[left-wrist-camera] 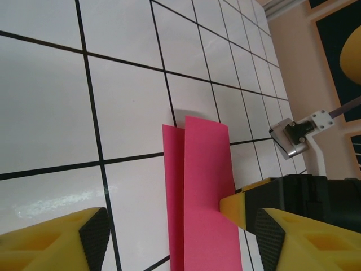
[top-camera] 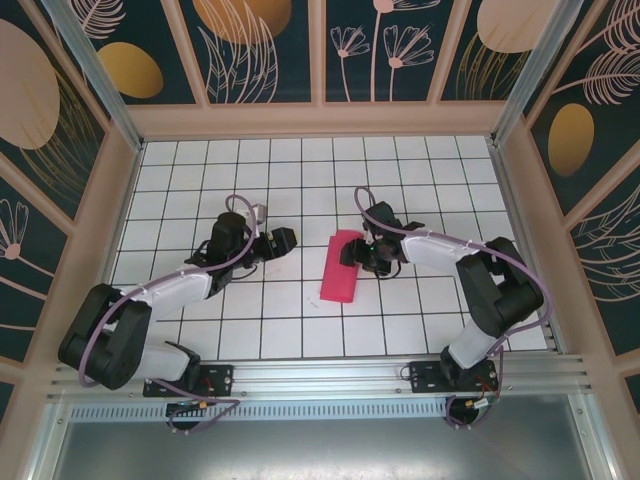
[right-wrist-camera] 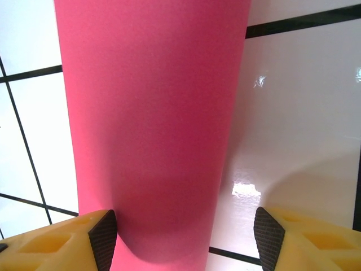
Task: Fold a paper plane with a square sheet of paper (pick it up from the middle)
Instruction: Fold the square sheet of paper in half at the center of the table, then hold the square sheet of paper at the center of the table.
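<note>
While the jaws of your left gripper (top-camera: 283, 243) and right gripper (top-camera: 358, 250) stand apart, the folded paper (top-camera: 340, 266) lies unclamped, midway between the left and right edges of the table (top-camera: 300, 335). Risk: with the right gripper at 1 end, closing off-centre could skew the crease.

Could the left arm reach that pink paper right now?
Probably yes: the paper lies on bare tiles beside the open left gripper; the right gripper is at its far end, leaving the near side free.
</note>
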Controlling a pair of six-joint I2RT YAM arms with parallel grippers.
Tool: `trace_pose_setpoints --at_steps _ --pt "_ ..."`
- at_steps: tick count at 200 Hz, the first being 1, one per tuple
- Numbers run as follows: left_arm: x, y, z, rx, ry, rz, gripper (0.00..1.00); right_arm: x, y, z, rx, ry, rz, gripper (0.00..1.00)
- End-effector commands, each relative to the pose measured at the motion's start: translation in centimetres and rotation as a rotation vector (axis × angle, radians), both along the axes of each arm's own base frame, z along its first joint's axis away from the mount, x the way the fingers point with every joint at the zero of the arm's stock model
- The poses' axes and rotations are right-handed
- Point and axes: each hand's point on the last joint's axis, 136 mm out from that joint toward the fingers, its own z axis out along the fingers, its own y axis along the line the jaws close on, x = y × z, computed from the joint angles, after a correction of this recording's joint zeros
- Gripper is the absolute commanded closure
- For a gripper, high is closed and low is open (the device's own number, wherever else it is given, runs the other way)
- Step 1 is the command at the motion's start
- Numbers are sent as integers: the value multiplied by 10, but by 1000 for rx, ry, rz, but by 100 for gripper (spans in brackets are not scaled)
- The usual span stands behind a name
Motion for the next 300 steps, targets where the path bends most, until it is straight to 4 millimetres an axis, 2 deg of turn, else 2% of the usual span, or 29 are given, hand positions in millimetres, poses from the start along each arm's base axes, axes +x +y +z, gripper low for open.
trace_pose_setpoints --at_steps 1,30,50,84,206,300 --pt "9 -8 4 6 -3 15 32 -3 1 -4 -33 14 43 31" --pt "8 -14 -3 11 21 3 37 -3 7 -4 -17 21 81 31" --pt "8 -17 -2 11 22 -10 40 0 3 -5 -48 16 63 30" --pt "8 -20 -6 6 35 -14 44 -2 17 -3 -8 18 86 29" --pt "6 -36 -7 -19 52 -59 56 -6 4 -28 -94 81 14 29" --pt "6 -42 -10 -5 62 -78 60 -12 -2 -32 -155 79 80 29"
